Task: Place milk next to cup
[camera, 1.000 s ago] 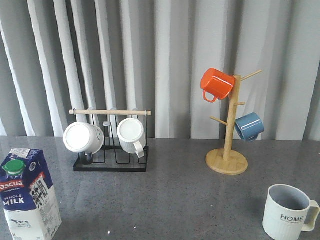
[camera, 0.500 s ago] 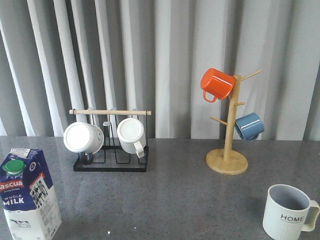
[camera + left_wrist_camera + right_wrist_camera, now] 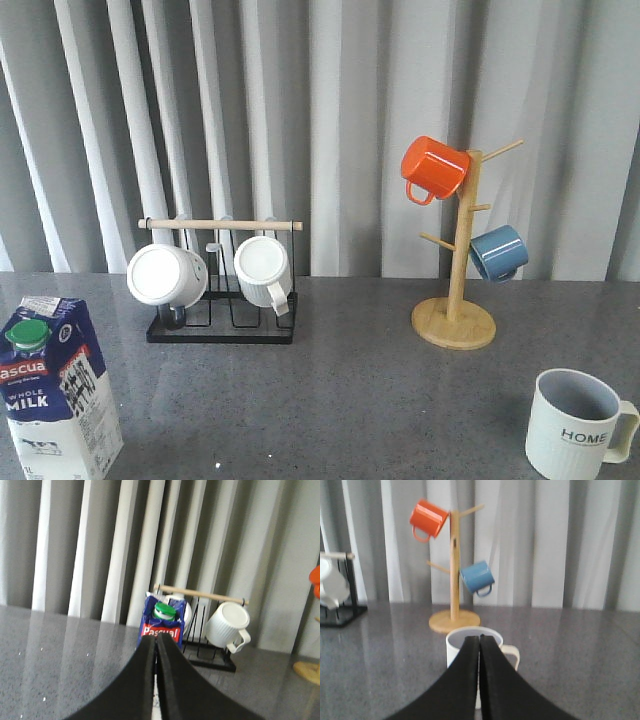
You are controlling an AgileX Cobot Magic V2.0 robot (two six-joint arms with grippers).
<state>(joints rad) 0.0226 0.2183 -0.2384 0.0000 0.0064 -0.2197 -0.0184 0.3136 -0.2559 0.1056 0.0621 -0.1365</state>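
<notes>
Front view: milk carton (image 3: pixel 58 390) sits at worktop's front-left corner, HOME cup (image 3: pixel 577 425) front-right — well apart. Left gripper (image 3: pixel 156 645) fingers pressed together, aimed at carton; right gripper (image 3: pixel 480 642) likewise. Should open left wide, grab carton mid-body, keep upright.

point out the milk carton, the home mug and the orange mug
milk carton (image 3: pixel 60 400), front view, on its front face
HOME mug (image 3: pixel 575 432), front view, on its ribbed side
orange mug (image 3: pixel 433 167), front view, on its body
</notes>
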